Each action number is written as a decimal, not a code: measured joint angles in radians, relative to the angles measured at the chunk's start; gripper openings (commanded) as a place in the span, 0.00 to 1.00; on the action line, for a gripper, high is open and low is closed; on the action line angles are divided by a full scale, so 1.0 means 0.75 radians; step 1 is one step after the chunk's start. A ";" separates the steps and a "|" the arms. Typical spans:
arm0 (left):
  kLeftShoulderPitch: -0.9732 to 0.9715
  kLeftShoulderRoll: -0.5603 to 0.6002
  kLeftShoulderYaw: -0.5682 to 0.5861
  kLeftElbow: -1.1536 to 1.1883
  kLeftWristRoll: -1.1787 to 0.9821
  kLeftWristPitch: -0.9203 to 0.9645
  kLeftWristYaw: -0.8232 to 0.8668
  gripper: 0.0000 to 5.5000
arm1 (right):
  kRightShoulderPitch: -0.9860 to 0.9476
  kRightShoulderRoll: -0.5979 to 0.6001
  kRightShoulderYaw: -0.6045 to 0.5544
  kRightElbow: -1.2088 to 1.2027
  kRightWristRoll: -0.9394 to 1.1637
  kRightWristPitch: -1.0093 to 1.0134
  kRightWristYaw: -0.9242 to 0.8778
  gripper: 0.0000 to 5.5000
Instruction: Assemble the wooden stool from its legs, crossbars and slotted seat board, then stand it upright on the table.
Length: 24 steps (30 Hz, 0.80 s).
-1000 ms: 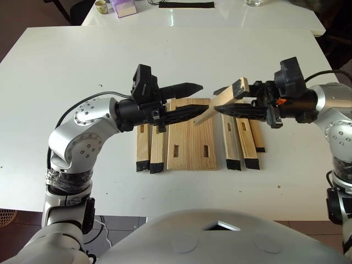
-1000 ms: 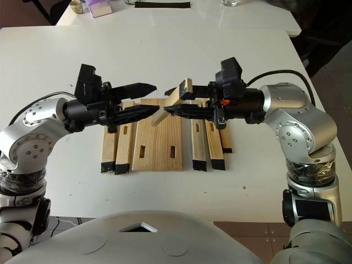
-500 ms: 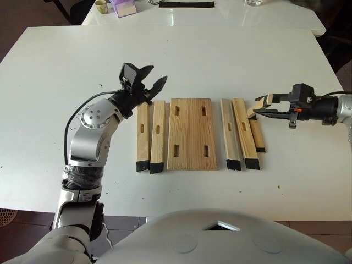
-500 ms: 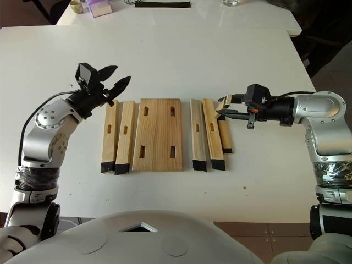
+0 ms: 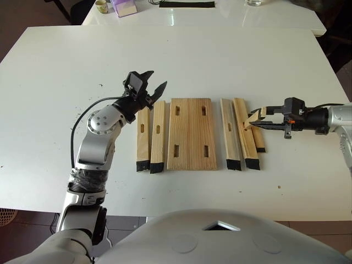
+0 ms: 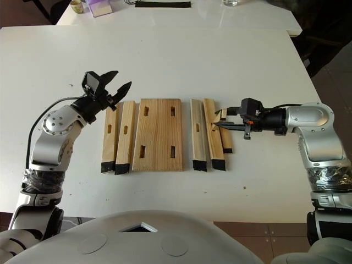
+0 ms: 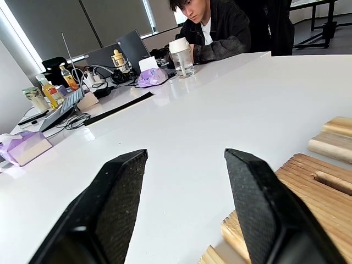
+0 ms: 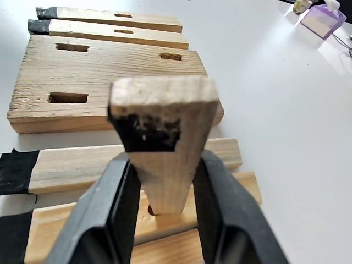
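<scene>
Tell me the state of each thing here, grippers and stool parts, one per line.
seat board, flat, slots empty.
left legs, flat, unassembled.
right legs, flat, unassembled.
crossbar, gripped, tilted over the right legs.
left gripper, open, empty.
right gripper, shut on the crossbar.

Both head views look forward and steeply down from above the near edge of the white table (image 5: 231, 60), far enough off to take in its whole top. They share one scene, slightly offset: the slotted seat board (image 5: 191, 133) lies just right of centre in the left eye view and just left of centre in the right. The left wrist view sits low behind the left gripper (image 7: 186, 157), skimming the tabletop toward the far side. The right wrist view looks leftward from very near, past the right gripper (image 8: 165, 165) and its clamped crossbar (image 8: 162, 110), over the board to the left legs (image 8: 110, 25).
</scene>
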 measured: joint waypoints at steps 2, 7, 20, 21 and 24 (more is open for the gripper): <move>0.006 0.000 0.000 -0.001 0.003 0.000 -0.001 0.47 | 0.021 0.006 0.007 0.000 -0.007 -0.012 -0.001 0.24; 0.024 -0.006 0.000 -0.017 0.008 0.001 -0.001 0.47 | 0.023 0.004 0.015 0.002 -0.015 -0.048 0.013 0.24; 0.037 -0.044 -0.033 -0.044 0.028 0.026 -0.002 0.47 | -0.160 0.075 0.083 0.304 0.071 0.084 0.101 0.24; 0.031 -0.046 -0.037 -0.044 0.029 0.028 -0.006 0.47 | -0.170 0.080 0.095 0.329 0.067 0.048 0.106 0.24; 0.026 -0.046 -0.040 -0.043 0.028 0.028 -0.019 0.47 | -0.173 0.084 0.114 0.363 0.068 -0.030 0.110 0.24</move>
